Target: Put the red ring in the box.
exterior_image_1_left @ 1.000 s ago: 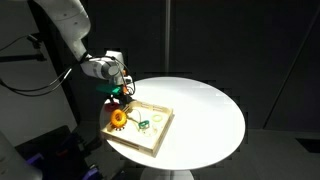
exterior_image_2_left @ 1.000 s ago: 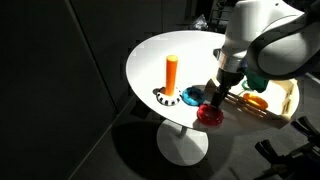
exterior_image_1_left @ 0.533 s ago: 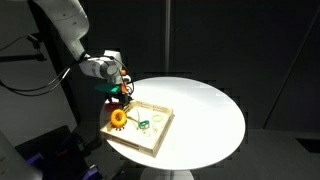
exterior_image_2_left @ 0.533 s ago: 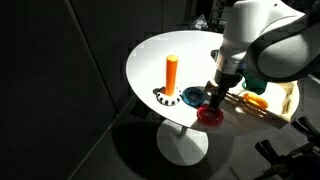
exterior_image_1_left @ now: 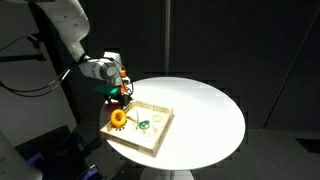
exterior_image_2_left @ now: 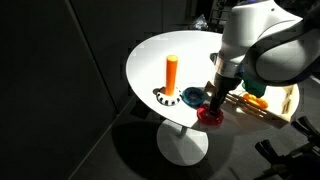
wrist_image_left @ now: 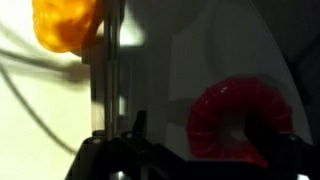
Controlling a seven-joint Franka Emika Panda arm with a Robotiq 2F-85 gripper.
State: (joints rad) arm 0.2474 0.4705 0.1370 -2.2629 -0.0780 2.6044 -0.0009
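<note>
Three views of one round white bench (exterior_image_2_left: pixel 180 45) in a dark room.

Left to right in an exterior view:
- Upright orange peg (exterior_image_2_left: pixel 171 73) on a black-and-white base (exterior_image_2_left: pixel 162 97), close to the near rim.
- Blue ring (exterior_image_2_left: pixel 192 96) just beside that base.
- Red ring (exterior_image_2_left: pixel 209 115), flat on the bench right at its rim, outside the box.
- Tool (exterior_image_2_left: pixel 213 103) directly above the red ring, fingertips down at it. Wide open, not clenched on the ring.
- Yellow toothed gear (exterior_image_2_left: pixel 255 100) farther right.
- Box (exterior_image_2_left: pixel 290 95) of pale wood, partly hidden by the arm.

Wide bare surface behind the peg, up to the far rim.

From another side, in an exterior view: tool (exterior_image_1_left: pixel 121 97) at the left rim of the bench. Box (exterior_image_1_left: pixel 160 140) just right of it, one corner near the bench rim, gear (exterior_image_1_left: pixel 119 118) at its left corner. Large bare white area to the right.

Wrist view, blurred: gear (wrist_image_left: pixel 65 25) at top left, red ring (wrist_image_left: pixel 240 115) at lower right. Dark tool parts along the bottom, partly covering the ring.

Small green marks (exterior_image_1_left: pixel 143 124) inside the box, too small to read.
</note>
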